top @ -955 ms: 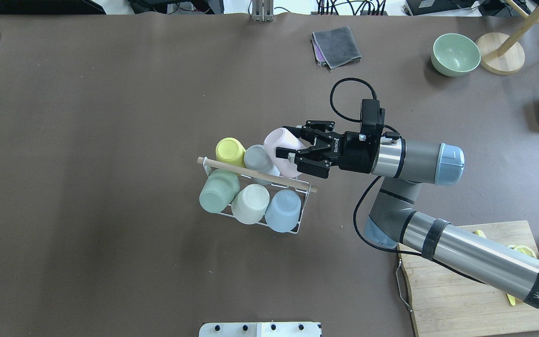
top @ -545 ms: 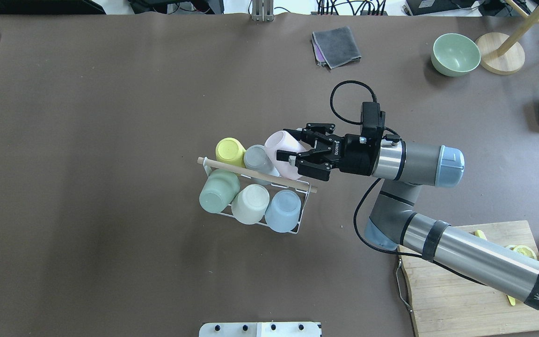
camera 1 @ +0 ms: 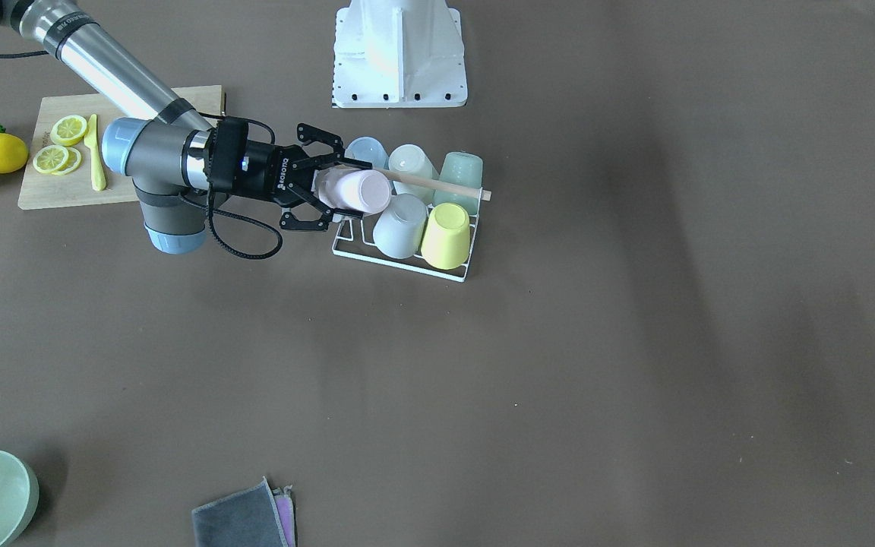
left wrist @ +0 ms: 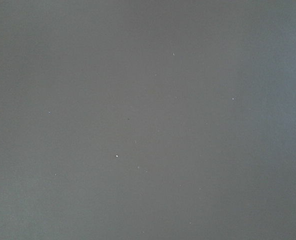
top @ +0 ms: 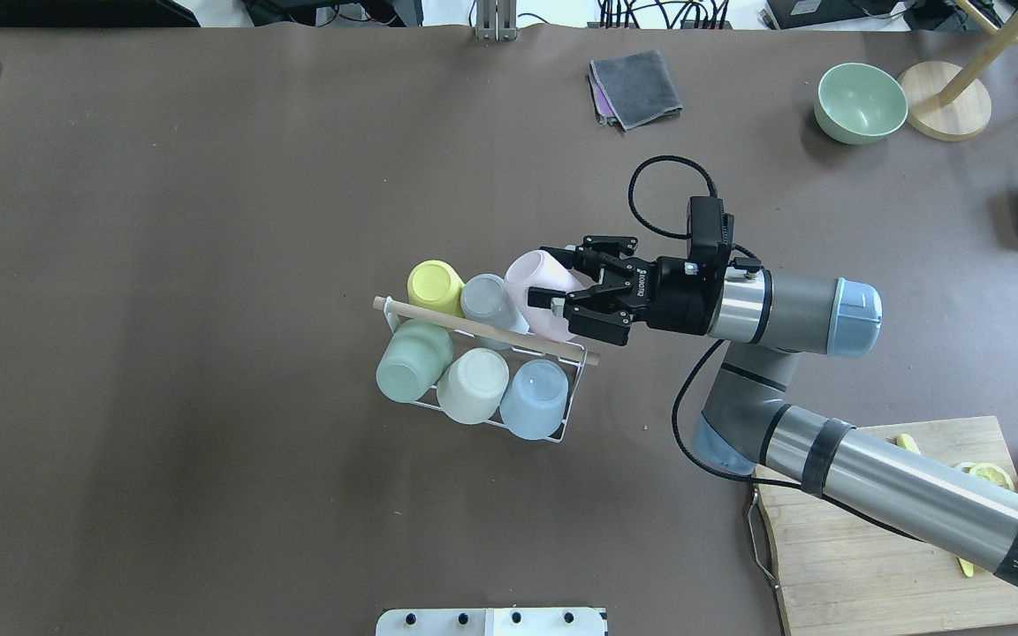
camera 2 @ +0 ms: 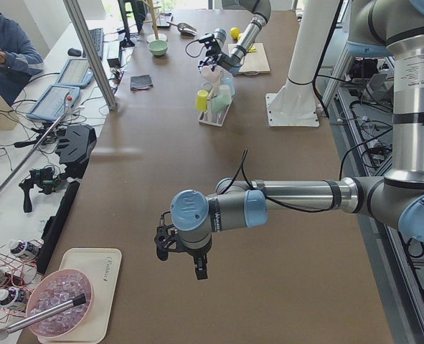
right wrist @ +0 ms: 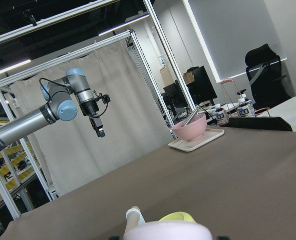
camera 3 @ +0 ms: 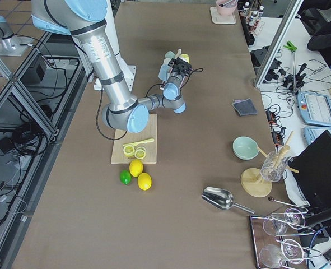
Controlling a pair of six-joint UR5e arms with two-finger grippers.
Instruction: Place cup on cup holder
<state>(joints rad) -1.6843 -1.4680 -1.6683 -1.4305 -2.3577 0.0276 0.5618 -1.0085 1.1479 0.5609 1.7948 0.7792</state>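
cup holder [top: 447,321]: five cups [top: 472,382] upturned on prongs | pink cup [top: 520,278] tilted at holder's sixth corner, clamped in right gripper [top: 543,272] (body lettering reads ROBOTIQ) | left gripper [camera 2: 179,258] well apart from holder, open | green bowl [top: 861,102] far from holder, empty

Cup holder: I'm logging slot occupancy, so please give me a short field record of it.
cup holder: white wire rack, wooden rod on top
other cups: five, upside down on it
pink cup: tilted over the last free spot, not seated
right gripper: jaws around the pink cup
left gripper: far from the rack
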